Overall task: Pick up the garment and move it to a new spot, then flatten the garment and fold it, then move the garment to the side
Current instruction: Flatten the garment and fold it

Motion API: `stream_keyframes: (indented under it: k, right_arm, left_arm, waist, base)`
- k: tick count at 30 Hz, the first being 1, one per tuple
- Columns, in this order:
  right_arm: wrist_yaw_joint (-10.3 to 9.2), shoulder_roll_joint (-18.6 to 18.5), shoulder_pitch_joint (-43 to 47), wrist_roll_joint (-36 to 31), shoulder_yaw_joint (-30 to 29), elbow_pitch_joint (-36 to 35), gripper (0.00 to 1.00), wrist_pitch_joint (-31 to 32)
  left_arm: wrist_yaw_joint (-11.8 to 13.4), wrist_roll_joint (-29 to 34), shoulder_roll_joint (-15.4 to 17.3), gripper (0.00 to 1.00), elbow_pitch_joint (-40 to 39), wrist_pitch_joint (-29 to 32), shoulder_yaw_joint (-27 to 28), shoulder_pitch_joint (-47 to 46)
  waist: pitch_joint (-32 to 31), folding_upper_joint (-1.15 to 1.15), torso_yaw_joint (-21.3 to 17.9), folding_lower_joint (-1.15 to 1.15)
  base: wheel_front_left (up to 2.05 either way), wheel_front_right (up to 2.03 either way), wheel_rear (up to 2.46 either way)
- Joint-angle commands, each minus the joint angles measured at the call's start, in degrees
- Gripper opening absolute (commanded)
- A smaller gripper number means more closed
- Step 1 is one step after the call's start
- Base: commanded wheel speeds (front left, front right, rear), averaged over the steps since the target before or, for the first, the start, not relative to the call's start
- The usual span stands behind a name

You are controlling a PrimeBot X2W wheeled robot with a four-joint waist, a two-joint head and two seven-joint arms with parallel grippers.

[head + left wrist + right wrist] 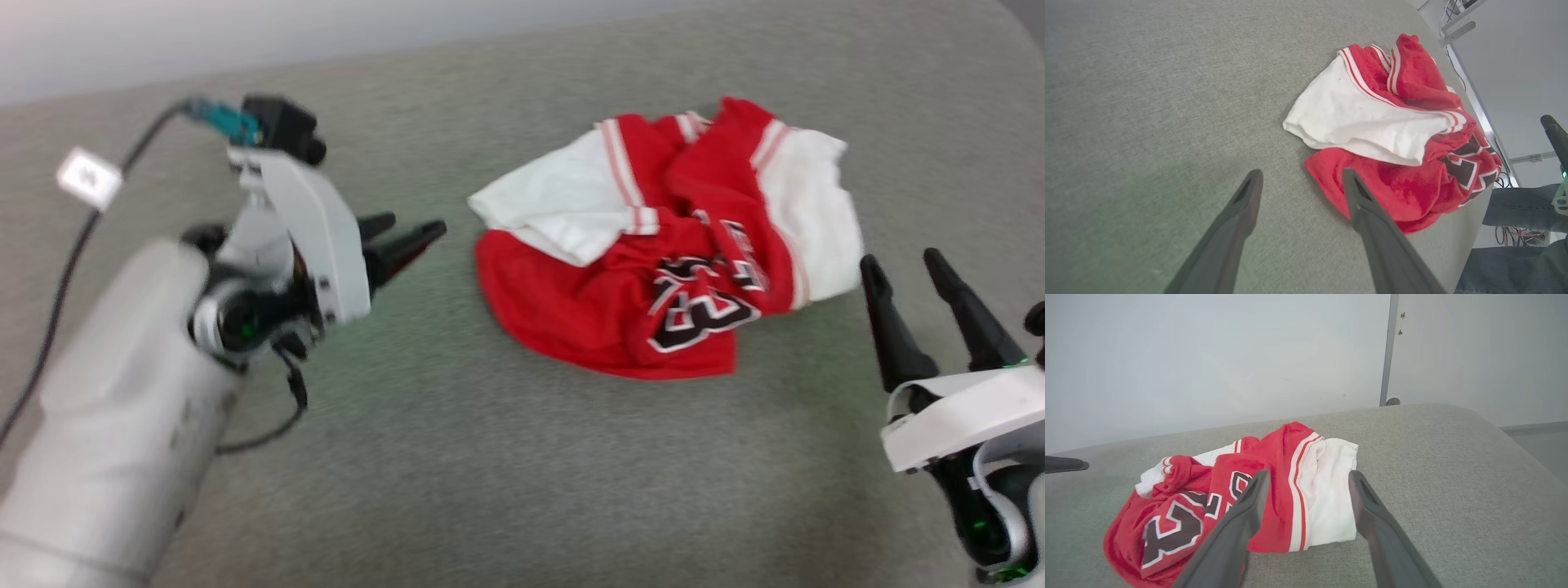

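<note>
Garment (665, 253) lies crumpled on grey surface (490, 457), lettering up, right of centre. Left gripper (416, 224) sits at its 9 o'clock, apart from it, fingers spread, empty. Right gripper (900, 260) sits at its 4 o'clock, just beside it, fingers spread, holding nothing.

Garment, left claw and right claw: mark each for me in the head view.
garment (571, 318), head view, on its red body fabric.
left claw (416, 224), head view, midway between its fingertips.
right claw (899, 258), head view, midway between its fingertips.
</note>
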Motion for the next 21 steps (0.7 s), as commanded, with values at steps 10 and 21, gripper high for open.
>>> stream_keyframes:
  k: [10,21]
  right_arm:
    - [-0.04,2.5,-0.6,0.6,3.4,0.0,1.00,-2.2]
    - [-0.04,2.7,-1.9,1.2,4.6,2.5,1.00,-4.3]
  left_arm:
    - [0.3,-0.2,-2.1,1.00,14.8,7.8,-2.0,-10.6]
    - [0.0,-0.3,-3.6,0.00,20.9,6.1,-4.8,-13.1]
  waist:
    - [4.9,0.00,-10.1,0.00]
    - [6.4,0.00,-11.3,0.00]
  base:
    - [0.00,0.00,0.00]
    - [0.00,0.00,0.00]
